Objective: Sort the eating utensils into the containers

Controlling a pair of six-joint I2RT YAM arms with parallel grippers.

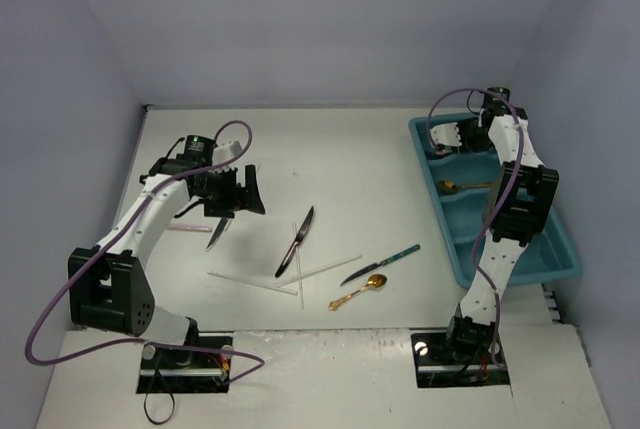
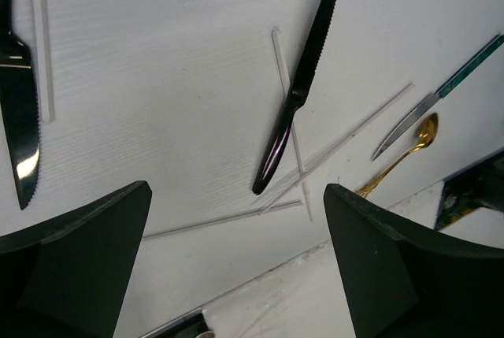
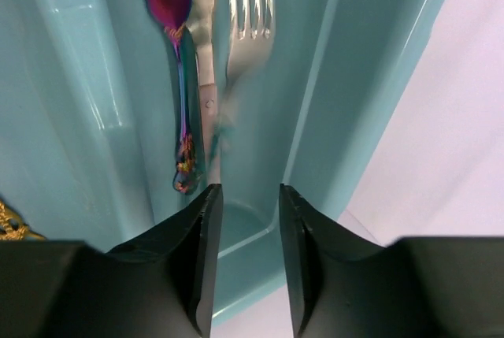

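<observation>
- A gold metal spoon (image 1: pixel 358 292) lies flat on the white table (image 1: pixel 330 149), well to the left of the near end of the teal-blue rectangular plastic tray (image 1: pixel 545 261).
- Just beyond the spoon and a little closer to the tray lies a slim silver knife with a teal handle (image 1: pixel 380 264). Its handle end points toward the tray.
- Farther left of the tray, several thin white sticks (image 1: pixel 255 282) lie crossed on the table. A black serrated plastic knife (image 1: pixel 296 241) lies across one of them.
- Farthest left from the tray, the left gripper (image 1: pixel 235 192) hovers above the table, its jaws spread wide with nothing between them. A second black knife (image 1: pixel 218 233) lies on the table beside it, untouched.
- Inside the tray, about midway along its length, lies a second gold spoon (image 1: pixel 465 186).
- At the tray's far end, the right gripper (image 3: pixel 246 196) points down into a long compartment next to the tray's outer wall. Its jaws stand a narrow gap apart and hold nothing.
- In that same compartment, an iridescent purple-pink fork (image 3: pixel 183 78) and a plain silver fork (image 3: pixel 236 31) lie with another silver utensil between them. Their tines point away from the gripper, and the silver fork looks blurred.
</observation>
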